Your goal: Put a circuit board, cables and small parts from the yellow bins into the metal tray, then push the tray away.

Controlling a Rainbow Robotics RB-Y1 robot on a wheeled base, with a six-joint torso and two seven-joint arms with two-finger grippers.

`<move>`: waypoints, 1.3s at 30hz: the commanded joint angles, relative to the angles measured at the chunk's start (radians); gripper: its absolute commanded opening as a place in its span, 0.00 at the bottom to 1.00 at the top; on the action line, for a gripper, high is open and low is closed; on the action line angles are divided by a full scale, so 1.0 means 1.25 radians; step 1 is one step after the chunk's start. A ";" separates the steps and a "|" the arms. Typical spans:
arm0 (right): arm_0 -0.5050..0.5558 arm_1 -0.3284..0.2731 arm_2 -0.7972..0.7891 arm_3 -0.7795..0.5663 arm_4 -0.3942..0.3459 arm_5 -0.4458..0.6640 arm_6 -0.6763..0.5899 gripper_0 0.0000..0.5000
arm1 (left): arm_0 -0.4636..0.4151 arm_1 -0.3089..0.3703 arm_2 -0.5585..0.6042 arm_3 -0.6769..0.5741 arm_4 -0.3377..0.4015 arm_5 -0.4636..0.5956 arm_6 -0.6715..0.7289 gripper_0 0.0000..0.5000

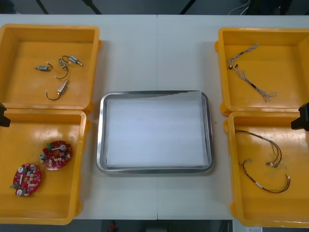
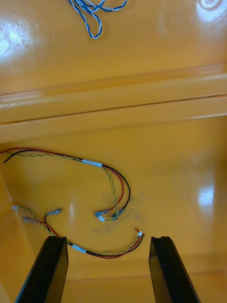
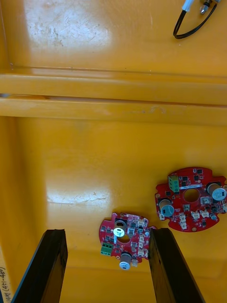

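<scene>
Yellow bins (image 1: 48, 27) flank the empty tray (image 1: 100, 145) on the desk (image 1: 154, 53). Left of the tray our left fingers (image 3: 40, 270) hang open above two circuit boards (image 3: 191, 199); right of it our right fingers (image 2: 47, 270) gape over cables (image 2: 92, 163), each poised to pick.

The left tool (image 3: 108, 232) ends in two fingers (image 3: 45, 270) of plain black, each a flat, straight-sided slab with a blunt, squared tip. Each widens a little toward its base and carries a faint pale sheen along its edges. The right tool (image 2: 108, 239) has fingers (image 2: 168, 270) of the same make: black, flat, blunt-tipped and smooth-faced. In the front view, a small black angular piece of the left arm (image 1: 2, 116) shows well to the left of the metal tray (image 1: 101, 130). A somewhat larger black wedge of the right arm (image 1: 302, 117) shows well to the tray's right.
</scene>
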 commanded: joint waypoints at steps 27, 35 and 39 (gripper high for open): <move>0.011 0.002 -0.023 -0.023 0.005 -0.003 0.027 1.00 | 0.013 -0.004 -0.002 -0.001 0.006 -0.006 -0.014 1.00; 0.011 0.002 -0.023 -0.023 0.005 -0.003 0.027 1.00 | 0.013 -0.004 -0.002 -0.001 0.006 -0.006 -0.014 1.00; 0.011 0.002 -0.023 -0.023 0.005 -0.003 0.027 1.00 | 0.013 -0.004 -0.002 -0.001 0.006 -0.006 -0.014 1.00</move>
